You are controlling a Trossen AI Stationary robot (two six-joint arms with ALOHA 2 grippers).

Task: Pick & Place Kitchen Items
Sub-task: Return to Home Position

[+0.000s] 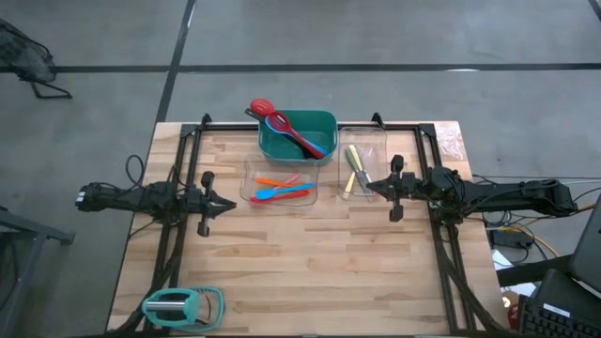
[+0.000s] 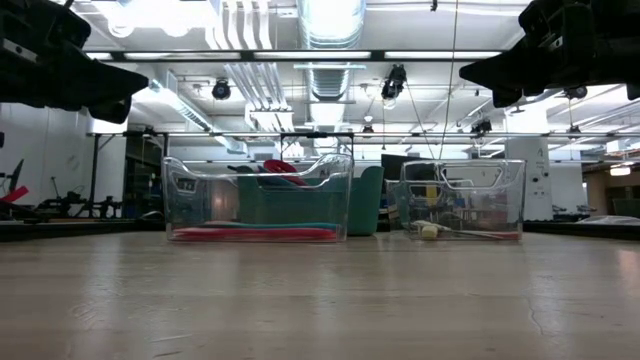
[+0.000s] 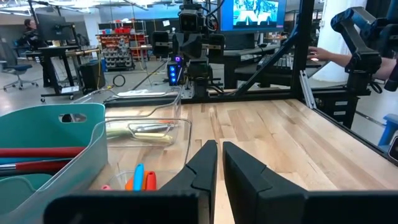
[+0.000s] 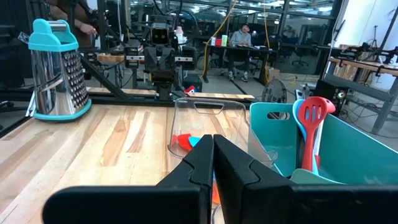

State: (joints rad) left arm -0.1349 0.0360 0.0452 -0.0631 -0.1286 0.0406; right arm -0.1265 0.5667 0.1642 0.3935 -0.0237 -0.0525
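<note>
A green bin (image 1: 299, 136) at the table's far middle holds red and blue utensils (image 1: 286, 130). A clear bin (image 1: 280, 184) in front of it holds orange, red and blue utensils (image 1: 282, 191). Another clear bin (image 1: 362, 165) to its right holds yellow and pale utensils (image 1: 354, 169). My left gripper (image 1: 232, 204) hovers left of the first clear bin, shut and empty. My right gripper (image 1: 368, 189) hovers at the right clear bin's near edge, shut and empty. Both hang well above the table in the low view (image 2: 110, 100) (image 2: 485, 75).
A mint-green and grey grater (image 1: 183, 306) lies at the table's near left corner; it shows upright-looking in the right wrist view (image 4: 56, 68). A crumpled clear wrapper (image 1: 451, 141) lies at the far right corner. Bare wood fills the table's near half (image 1: 310, 272).
</note>
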